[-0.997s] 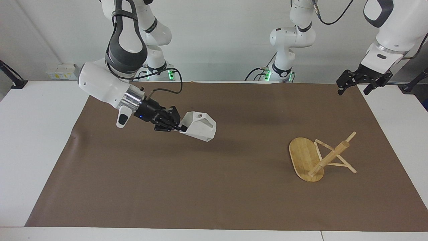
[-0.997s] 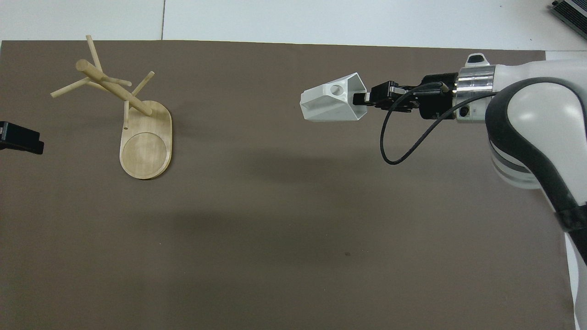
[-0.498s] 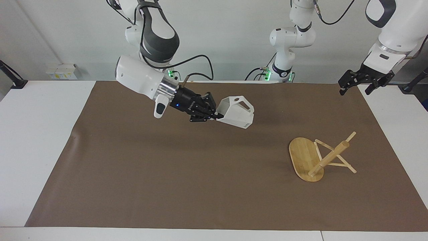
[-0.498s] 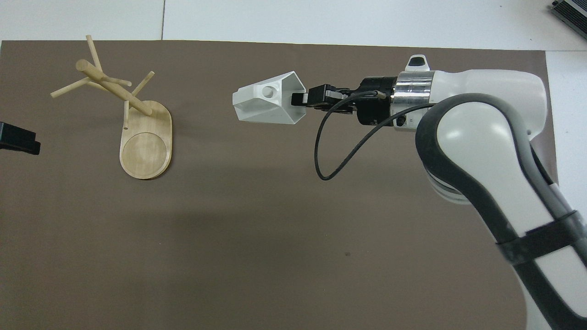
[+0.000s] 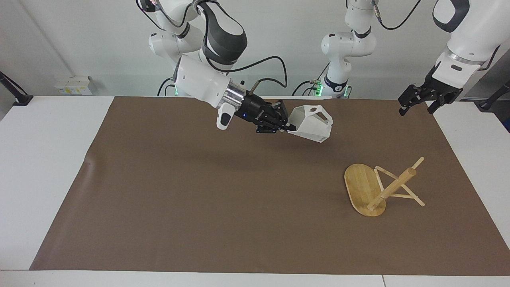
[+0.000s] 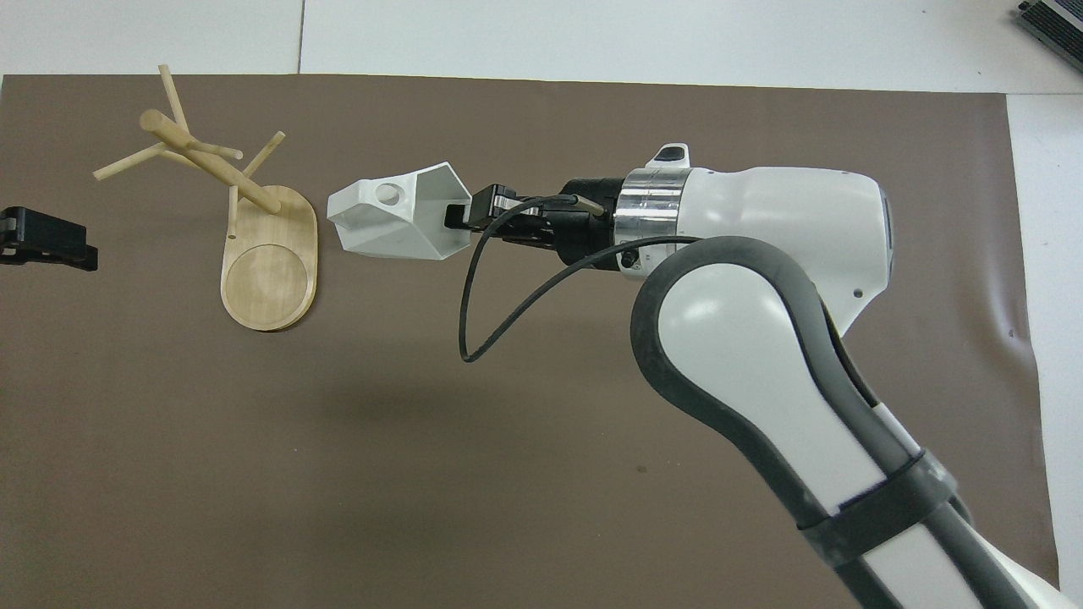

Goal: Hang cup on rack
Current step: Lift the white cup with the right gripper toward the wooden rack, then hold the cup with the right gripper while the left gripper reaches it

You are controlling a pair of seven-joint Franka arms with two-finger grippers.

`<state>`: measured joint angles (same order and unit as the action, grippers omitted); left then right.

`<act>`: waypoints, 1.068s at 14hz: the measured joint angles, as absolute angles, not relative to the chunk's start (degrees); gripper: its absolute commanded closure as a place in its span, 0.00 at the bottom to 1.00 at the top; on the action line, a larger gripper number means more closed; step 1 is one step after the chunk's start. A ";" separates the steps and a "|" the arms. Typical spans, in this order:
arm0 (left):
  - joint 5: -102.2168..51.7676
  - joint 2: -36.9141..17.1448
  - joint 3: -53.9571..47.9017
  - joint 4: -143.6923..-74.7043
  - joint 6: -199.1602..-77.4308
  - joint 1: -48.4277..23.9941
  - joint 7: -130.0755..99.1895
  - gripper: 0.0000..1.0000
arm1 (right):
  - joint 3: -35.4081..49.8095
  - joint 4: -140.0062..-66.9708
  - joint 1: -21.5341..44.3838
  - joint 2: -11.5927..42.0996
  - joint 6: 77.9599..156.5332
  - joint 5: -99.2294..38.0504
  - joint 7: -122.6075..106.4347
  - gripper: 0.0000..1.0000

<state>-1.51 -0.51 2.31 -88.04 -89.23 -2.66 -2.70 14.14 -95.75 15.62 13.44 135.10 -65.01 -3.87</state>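
The white faceted cup [image 5: 312, 123] [image 6: 385, 227] hangs on its side in the air over the brown mat, handle with its round hole upward. My right gripper [image 5: 290, 128] [image 6: 461, 218] is shut on the cup's rim wall. The bamboo rack [image 5: 374, 187] [image 6: 271, 271] stands on its oval base toward the left arm's end of the table, its post [image 6: 211, 165] and thin pegs bare. The cup's bottom points toward the rack, a short gap away in the overhead view. My left gripper [image 5: 415, 108] [image 6: 46, 245] waits open, raised over the mat's edge beside the rack.
A brown mat [image 5: 199, 199] covers most of the white table [image 5: 48, 159]. A third white robot arm [image 5: 342, 52] stands at the robots' end of the table. A black cable loop [image 6: 482, 313] arches above my right wrist.
My right gripper has carried the cup up and across the mat toward the rack and toward the robots' end. The left gripper has shifted only slightly.
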 measured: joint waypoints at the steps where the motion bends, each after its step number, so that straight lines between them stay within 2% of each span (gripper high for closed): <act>1: -1.86 -0.51 2.31 -88.07 -89.34 -2.66 -3.66 0.00 | 14.14 -95.75 16.10 13.50 135.29 -65.01 -3.74 1.00; 7: -6.25 -0.51 2.14 -88.42 -90.59 -2.69 -7.48 0.00 | 14.12 -95.75 17.92 13.77 136.33 -63.94 -3.68 1.00; 10: -8.52 -0.52 1.99 -88.77 -92.88 -2.72 1.10 0.00 | 14.05 -95.75 17.92 13.77 136.33 -63.53 -3.68 1.00; 15: -11.61 -0.44 1.89 -90.09 -96.89 -2.73 27.74 0.00 | 14.05 -95.78 17.92 13.86 136.33 -63.45 -3.68 1.00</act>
<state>-11.61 -0.44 1.89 -90.09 -96.89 -2.73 27.74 14.05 -95.78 17.92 13.86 136.33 -63.45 -3.68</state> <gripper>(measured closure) 0.000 0.960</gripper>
